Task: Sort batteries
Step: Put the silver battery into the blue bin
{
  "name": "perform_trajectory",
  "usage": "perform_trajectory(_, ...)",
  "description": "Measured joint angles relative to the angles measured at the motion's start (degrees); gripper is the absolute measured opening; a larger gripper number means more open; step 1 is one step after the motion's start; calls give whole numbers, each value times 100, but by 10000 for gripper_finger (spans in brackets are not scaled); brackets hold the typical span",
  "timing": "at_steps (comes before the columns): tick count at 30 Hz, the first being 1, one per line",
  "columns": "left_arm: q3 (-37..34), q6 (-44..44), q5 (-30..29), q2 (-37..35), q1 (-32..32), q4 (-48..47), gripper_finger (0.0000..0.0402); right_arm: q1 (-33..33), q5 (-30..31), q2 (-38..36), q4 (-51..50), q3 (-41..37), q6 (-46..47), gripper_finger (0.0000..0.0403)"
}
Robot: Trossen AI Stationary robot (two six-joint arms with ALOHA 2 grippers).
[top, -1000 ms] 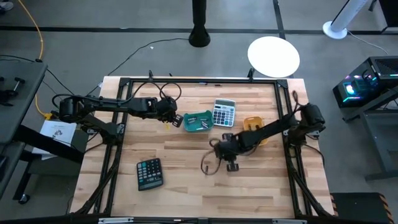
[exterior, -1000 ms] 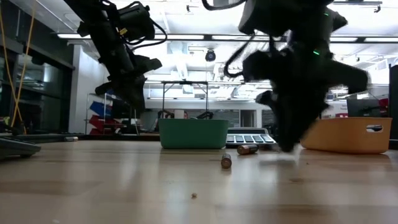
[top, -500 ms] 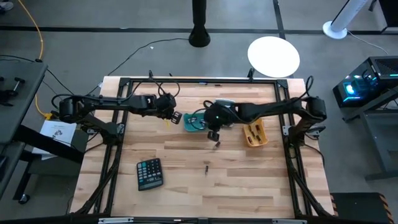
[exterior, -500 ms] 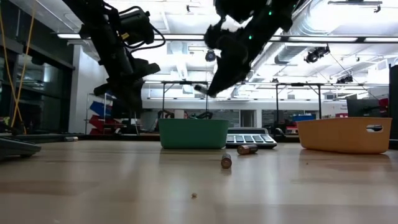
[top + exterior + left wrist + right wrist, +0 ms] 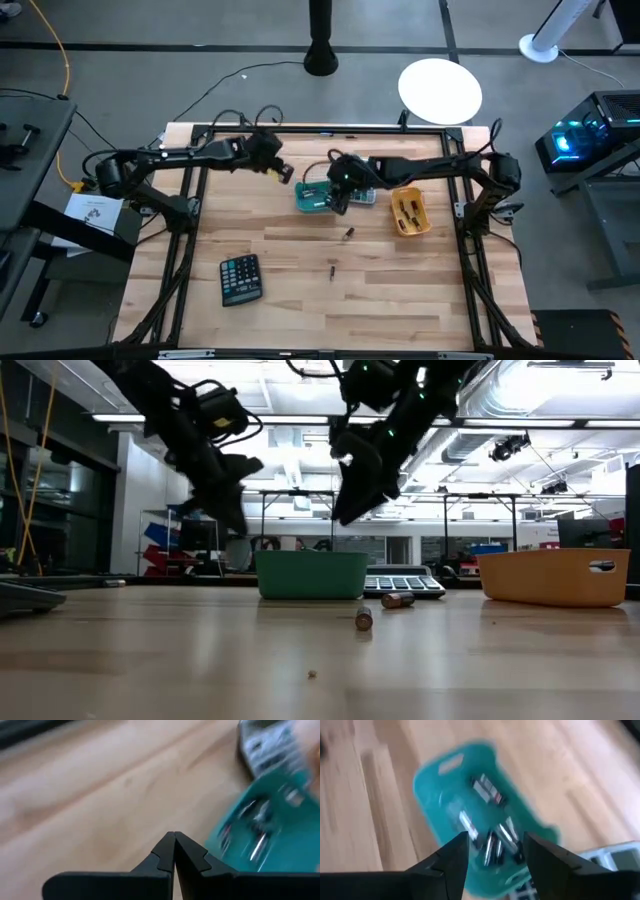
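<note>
Wooden tabletop (image 5: pixel 300 300), lab room beyond. Near left: dark calculator (image 5: pixel 240 278). Mid-table: two loose batteries (image 5: pixel 332 269), one nearer, one (image 5: pixel 348 233) farther. Farther on, right gripper (image 5: pixel 493 851) hovers over teal tray (image 5: pixel 432 810), fingers spread, empty; more batteries (image 5: pixel 485 790) lie inside. Yellow tray (image 5: pixel 409 212) at right holds a few batteries. Grey calculator (image 5: pixel 364 196) just right of teal tray. Left gripper (image 5: pixel 174 851), fingers clenched together on nothing, left of tray.

floor (image 5: pixel 150 80): grey | round white disc (image 5: pixel 440 90) | ceiling strip lights (image 5: pixel 590 423)
</note>
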Motion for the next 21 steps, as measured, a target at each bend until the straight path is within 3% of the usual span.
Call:
perform_trajectory(5, 905, 216, 820, 881, 785, 337, 0, -350, 0, -47, -871, 802, 229, 183)
perform_trajectory(11, 2933, 348, 2226, 2668, 981, 306, 0, -625, 1, -45, -2093, 2124, -18, 183)
perform_trajectory(18, 4687, -301, 2131, 4025, 891, 166, 0, -703, 25, -160, -3524, 3672, -423, 183)
perform_trajectory(21, 5160, -377, 1694, 4379, 889, 99, 0, -699, 238, -346, -3917, 4116, -367, 183)
